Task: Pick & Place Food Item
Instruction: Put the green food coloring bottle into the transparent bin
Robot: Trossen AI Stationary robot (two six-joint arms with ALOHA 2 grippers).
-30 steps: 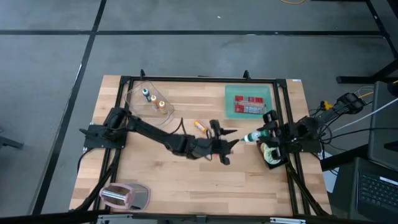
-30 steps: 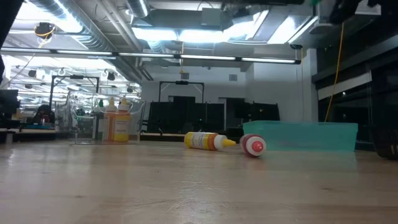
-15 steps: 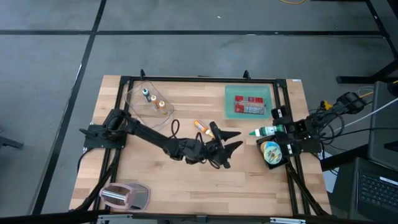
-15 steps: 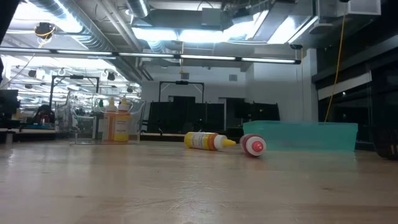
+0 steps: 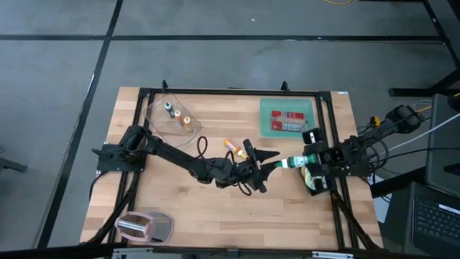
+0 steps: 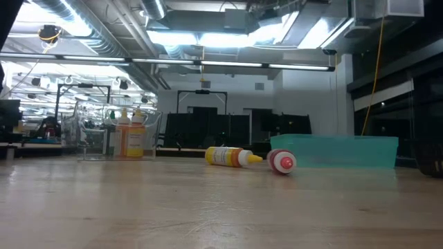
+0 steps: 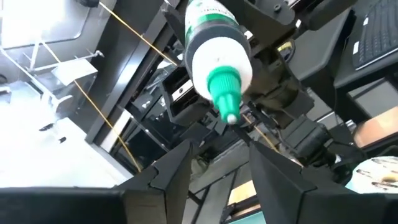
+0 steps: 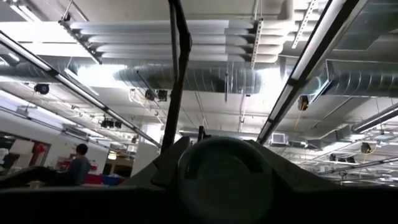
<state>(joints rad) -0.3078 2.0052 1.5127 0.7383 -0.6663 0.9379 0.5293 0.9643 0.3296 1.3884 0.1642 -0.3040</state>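
Note:
A white bottle with a green cap (image 5: 293, 162) hangs in the air right of the table's middle, its cap toward the left edge. My right gripper (image 5: 309, 160) is shut on it. My left gripper (image 5: 272, 162) stands open just left of the cap. In the left wrist view the green nozzle (image 7: 225, 99) sits beyond the gap between my left fingers (image 7: 177, 168) and touches neither. A yellow bottle (image 5: 231, 146) and a red-capped bottle (image 6: 282, 162) lie on their sides on the table. My right gripper pinches the bottle's rear part between its two fingers; its round base (image 8: 224, 171) shows between them. The fingers come from the table's right and lie along the bottle. The bottle is lifted clear, tilted, with its capped end (image 5: 285, 164) free and slanting up.
A teal tray (image 5: 267, 108) with red packets stands at the far right. A clear container (image 5: 154, 108) with small bottles stands at the far left. A round printed item (image 5: 314, 178) lies by the right arm, and a grey-pink object (image 5: 144, 226) at the near left corner.
My right gripper drew the bottle back toward the right edge, then brought it again toward my left gripper. My left gripper has rolled about its own axis and tipped upward, staying near the table's middle.

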